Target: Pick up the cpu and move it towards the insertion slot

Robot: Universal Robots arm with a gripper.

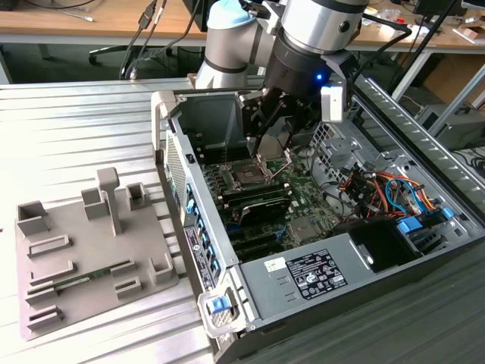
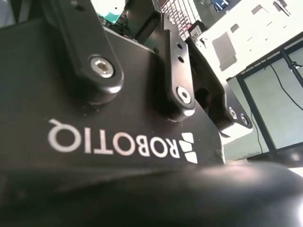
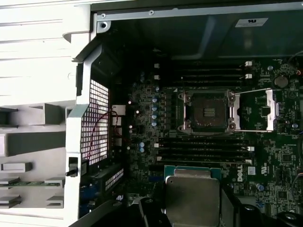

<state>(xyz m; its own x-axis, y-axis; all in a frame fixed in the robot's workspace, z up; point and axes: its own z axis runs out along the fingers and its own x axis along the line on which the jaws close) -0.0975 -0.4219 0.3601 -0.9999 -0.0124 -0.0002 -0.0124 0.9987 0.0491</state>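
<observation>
Flat silver-topped cpu [image 3: 191,198] gripped in hand [image 3: 189,215], near insertion slot [image 3: 207,112]

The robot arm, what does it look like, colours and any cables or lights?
The arm has silver-grey tube sections with pale blue joint caps. Its black wrist carries a small blue light, and a white box-shaped unit. The gripper is black, with bolted link fingers and white lettering on its body.
</observation>
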